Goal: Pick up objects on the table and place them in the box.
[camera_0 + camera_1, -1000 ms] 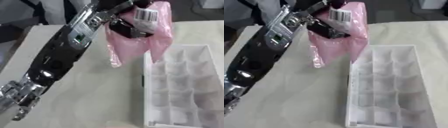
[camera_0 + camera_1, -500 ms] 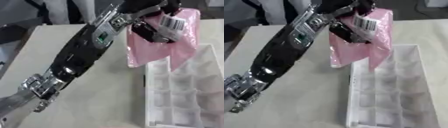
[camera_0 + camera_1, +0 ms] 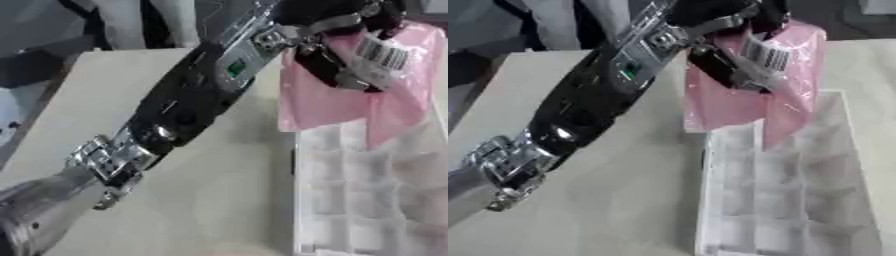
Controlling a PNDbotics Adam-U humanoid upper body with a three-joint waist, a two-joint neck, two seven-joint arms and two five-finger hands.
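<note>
My left hand is out at the far end of the reach, up near the top of both views, with the arm running back down and to the left from it toward the lower corner. Fingers curled and pinching the pink bag at its upper part; dark fingers cross the front of the plastic, and a white barcode label sits just beside them on the side away from my arm. The bag is off the table, hanging straight down below the hand, translucent pink, crumpled in folds. Its bottom edge is uneven: the corner nearest my arm ends higher, a longer tail on the far side drops lower. That lower part hangs over the far end of the white box, which lies directly beneath and nearer to me than the hand, a long tray split into small square compartments. Cannot tell if the tail of the bag touches the box rim or dividers or only hangs in front of them. Pale table under the arm, on the arm side of the box. My right hand shows in neither view.
</note>
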